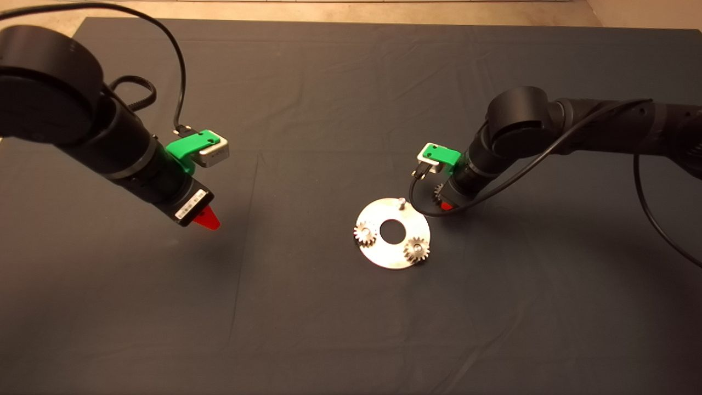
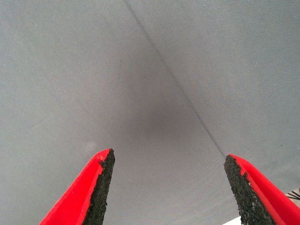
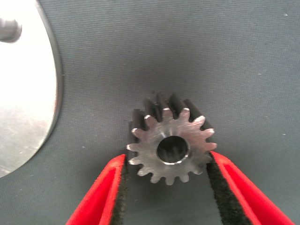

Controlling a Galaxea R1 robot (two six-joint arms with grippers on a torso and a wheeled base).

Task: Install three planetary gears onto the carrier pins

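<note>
Dark mat, disc near right claw gripping gear, left claw open

Nothing readable anywhere. Only a small white sticker on the left arm's wrist end, with dark marks too small to make out.
</note>
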